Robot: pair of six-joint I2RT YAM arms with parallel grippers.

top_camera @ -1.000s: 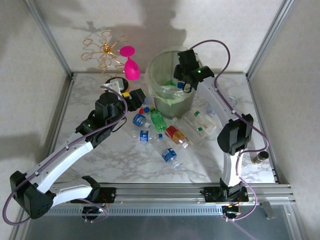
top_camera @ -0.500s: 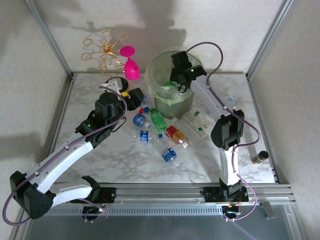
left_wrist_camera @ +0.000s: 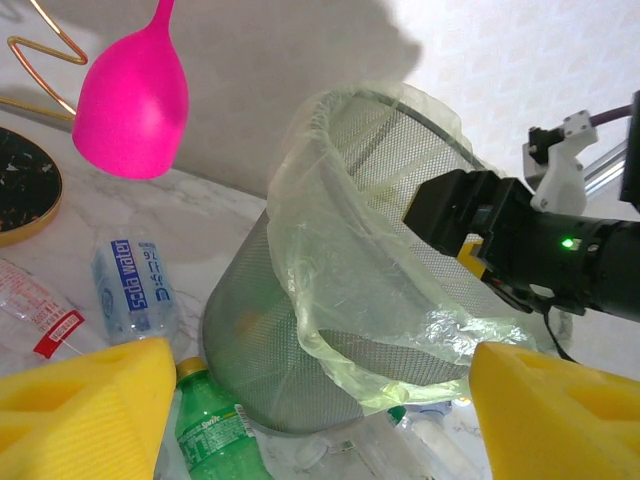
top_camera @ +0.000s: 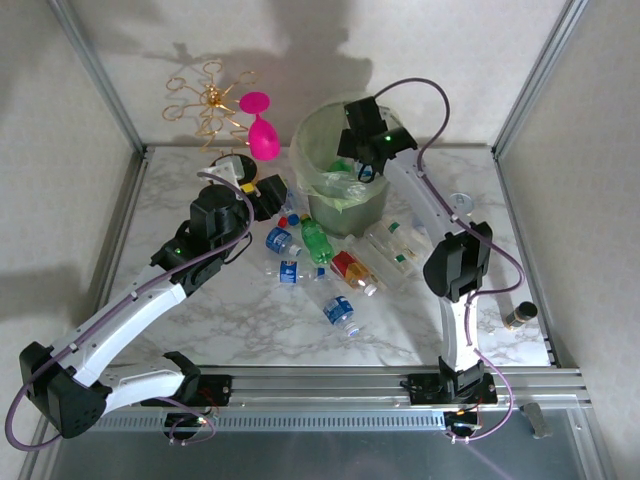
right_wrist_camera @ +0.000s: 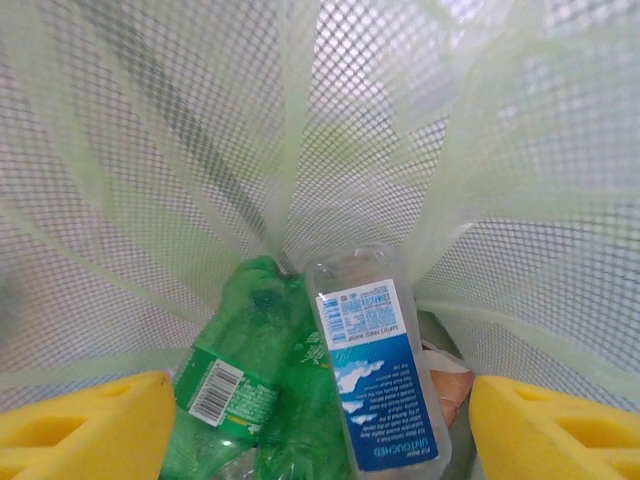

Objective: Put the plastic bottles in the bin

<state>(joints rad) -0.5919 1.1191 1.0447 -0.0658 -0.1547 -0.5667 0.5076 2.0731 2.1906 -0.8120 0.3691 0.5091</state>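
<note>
The bin (top_camera: pixel 345 215) stands at the back centre, a mesh basket lined with a pale green bag. My right gripper (top_camera: pixel 355 160) hangs over its mouth, open. In the right wrist view a clear bottle with a blue label (right_wrist_camera: pixel 375 370) lies loose at the bottom of the bin, beside a green bottle (right_wrist_camera: pixel 245 385), and neither yellow finger touches it. Several plastic bottles (top_camera: pixel 317 242) lie on the table in front of the bin. My left gripper (top_camera: pixel 270 195) is open just left of them, facing the bin (left_wrist_camera: pixel 260 330), with a green Sprite bottle (left_wrist_camera: pixel 215 430) between its fingers' lines.
A pink goblet (top_camera: pixel 262 135) and a gold wire stand (top_camera: pixel 210 105) are at the back left. A small can (top_camera: pixel 520 317) stands near the right edge. A blue-labelled bottle (left_wrist_camera: pixel 130 290) lies left of the bin. Metal frame posts border the table.
My right gripper shifted slightly left over the bin and opened, and the blue-labelled bottle it carried now lies inside the bin. The left arm has not moved.
</note>
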